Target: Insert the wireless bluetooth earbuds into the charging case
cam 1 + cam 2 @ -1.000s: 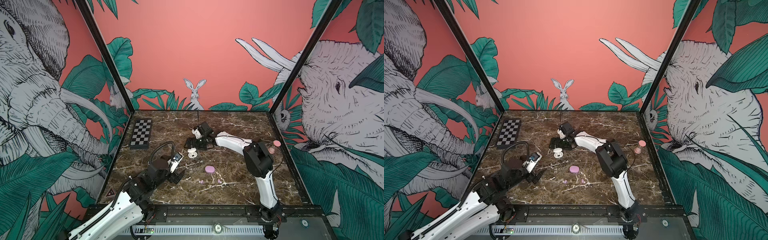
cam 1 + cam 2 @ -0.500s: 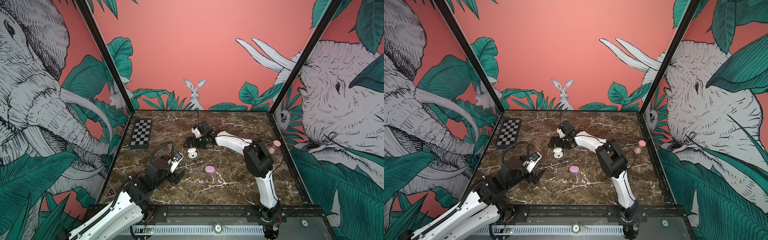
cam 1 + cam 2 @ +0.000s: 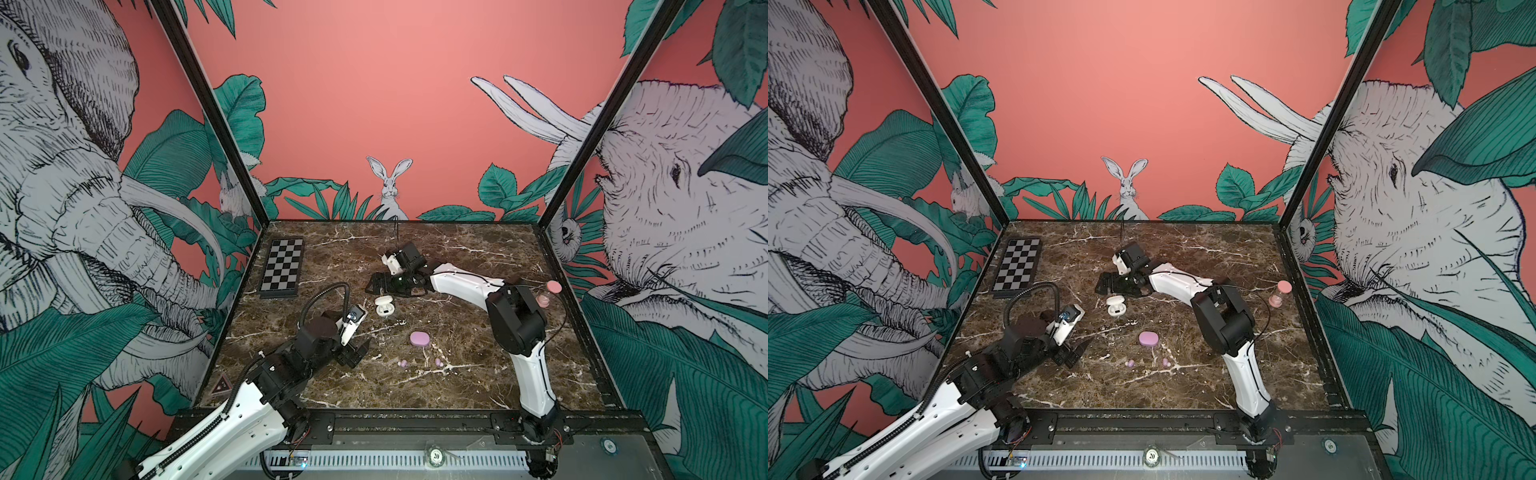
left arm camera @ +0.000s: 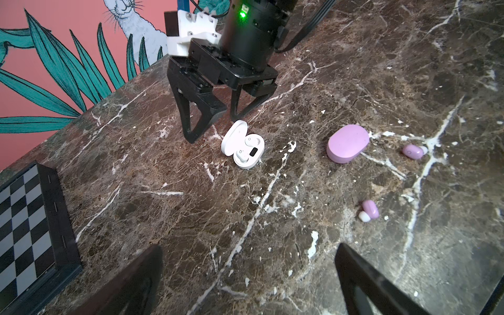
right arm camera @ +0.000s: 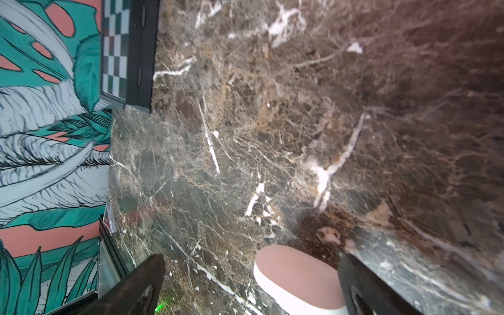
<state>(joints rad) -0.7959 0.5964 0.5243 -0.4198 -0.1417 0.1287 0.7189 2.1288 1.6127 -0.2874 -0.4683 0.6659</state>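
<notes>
On the marble top (image 4: 191, 218), probably halfway. Got both white earbuds (image 4: 249, 140) seated in the open white case (image 4: 235, 135). Still gotta open the lilac case (image 4: 347, 147) and seat two loose lilac earbuds (image 4: 411, 150) near it. Seeing left gripper (image 3: 359, 351) and right gripper (image 4: 213, 130) spread wide, empty.

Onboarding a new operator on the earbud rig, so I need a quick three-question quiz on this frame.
1. True or false: both white earbuds sit in the open white charging case.
2. How many lilac earbuds lie loose on the marble table? A one, B two, C four.
3. Fill in: the lilac charging case has its lid ___.
Key: 1 true; 2 B; 3 shut.
</notes>
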